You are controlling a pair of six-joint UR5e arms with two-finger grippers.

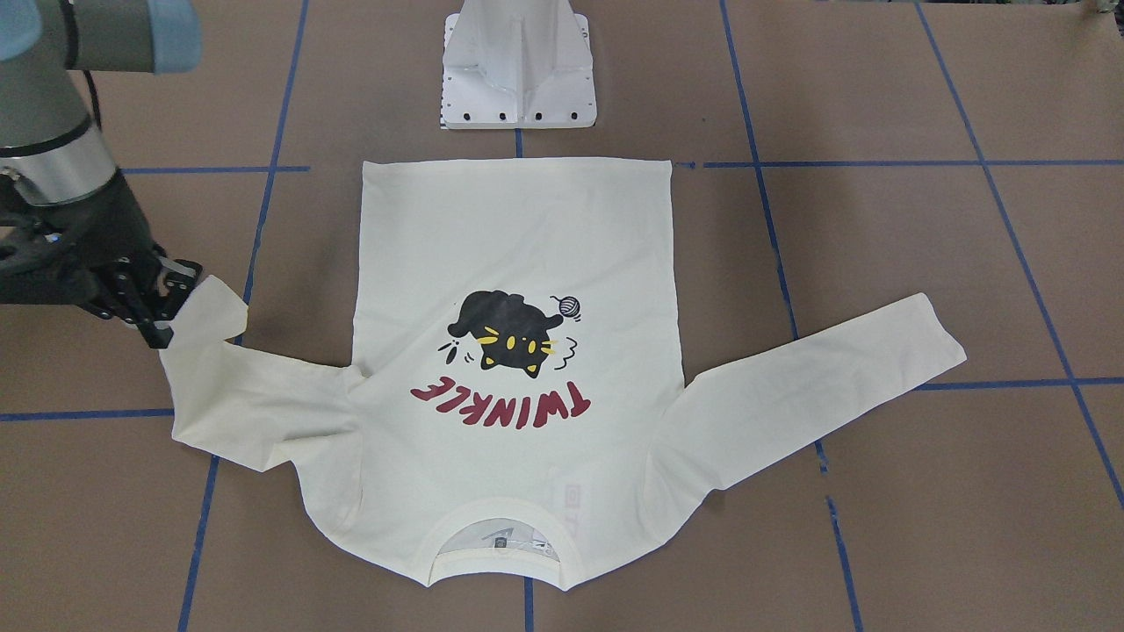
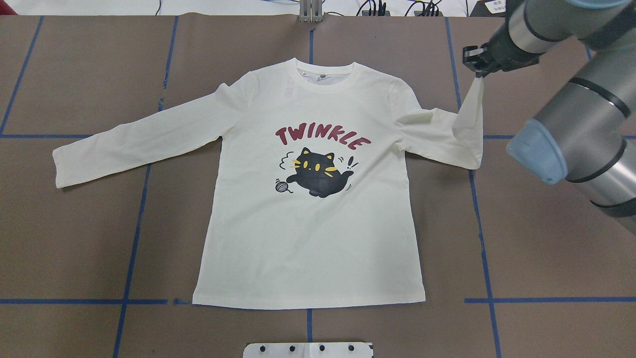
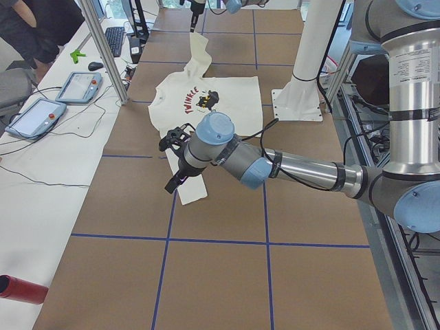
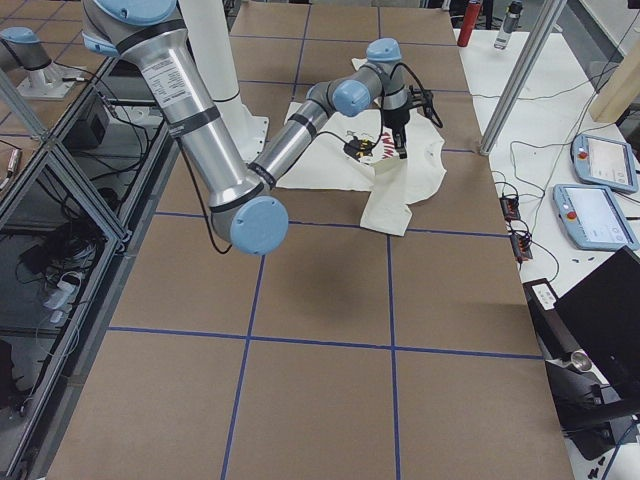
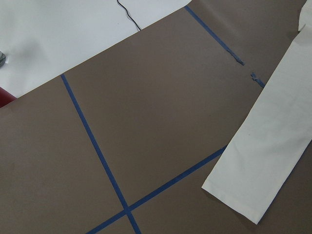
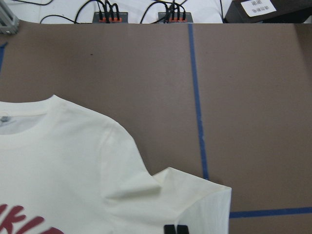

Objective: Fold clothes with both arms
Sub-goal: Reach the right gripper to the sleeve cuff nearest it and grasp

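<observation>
While clamped tight on one cuff of the shirt (image 2: 308, 248), holds that sleeve end up off the tabletop (image 2: 546, 258) with the right claw (image 2: 478, 72). Lies flat otherwise, print up, hem edge straight, nearest the pedestal (image 2: 308, 350). Shows wide brown tabletop past every edge. Wide open on the left claw (image 3: 175, 180), near the other sleeve.

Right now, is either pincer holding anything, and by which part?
The right pincer holds the cream long-sleeved cat-print shirt by its sleeve cuff, lifted. The left pincer is open and holds nothing.
</observation>
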